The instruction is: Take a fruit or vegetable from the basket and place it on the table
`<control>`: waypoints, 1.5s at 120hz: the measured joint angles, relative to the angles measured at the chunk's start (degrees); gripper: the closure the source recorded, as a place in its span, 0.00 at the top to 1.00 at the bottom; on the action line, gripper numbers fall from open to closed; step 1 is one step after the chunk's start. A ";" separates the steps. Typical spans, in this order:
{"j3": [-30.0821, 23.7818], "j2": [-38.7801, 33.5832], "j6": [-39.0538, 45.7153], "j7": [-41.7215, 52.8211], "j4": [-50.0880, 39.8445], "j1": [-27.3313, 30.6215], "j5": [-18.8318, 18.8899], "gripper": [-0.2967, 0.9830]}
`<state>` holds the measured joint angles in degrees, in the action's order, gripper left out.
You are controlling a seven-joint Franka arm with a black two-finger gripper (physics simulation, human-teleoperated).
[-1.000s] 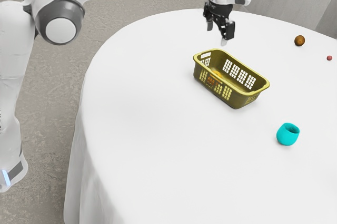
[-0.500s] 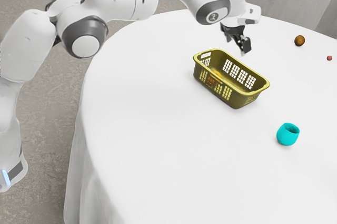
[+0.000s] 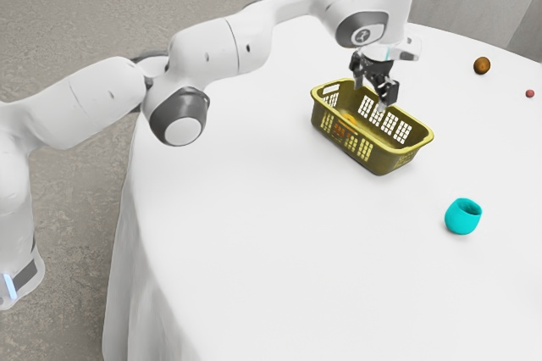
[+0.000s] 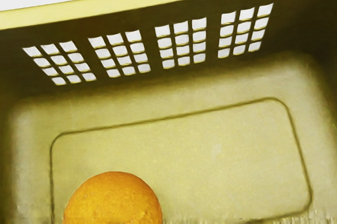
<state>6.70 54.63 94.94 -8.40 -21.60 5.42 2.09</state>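
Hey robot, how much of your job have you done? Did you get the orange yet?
Not yet! What looks done is just getting here: my fingers are over the basket. Nothing is in hand, because they are open with nothing between them. The orange sits on the basket's floor. I have to grab it, lift it out and put it on the table.

Smooth, plastic-looking basket – faintly dimpled orange – smooth-sided turquoise cup, white cloth in soft folds.
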 joint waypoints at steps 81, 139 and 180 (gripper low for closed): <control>-2.36 4.55 -11.02 -0.70 5.00 1.30 0.06 0.77; -4.71 10.12 -5.70 -2.26 9.88 2.84 0.11 0.77; -6.05 11.00 -3.28 -4.46 9.13 3.44 0.12 0.77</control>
<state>0.65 65.63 91.66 -12.86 -12.48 8.87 2.21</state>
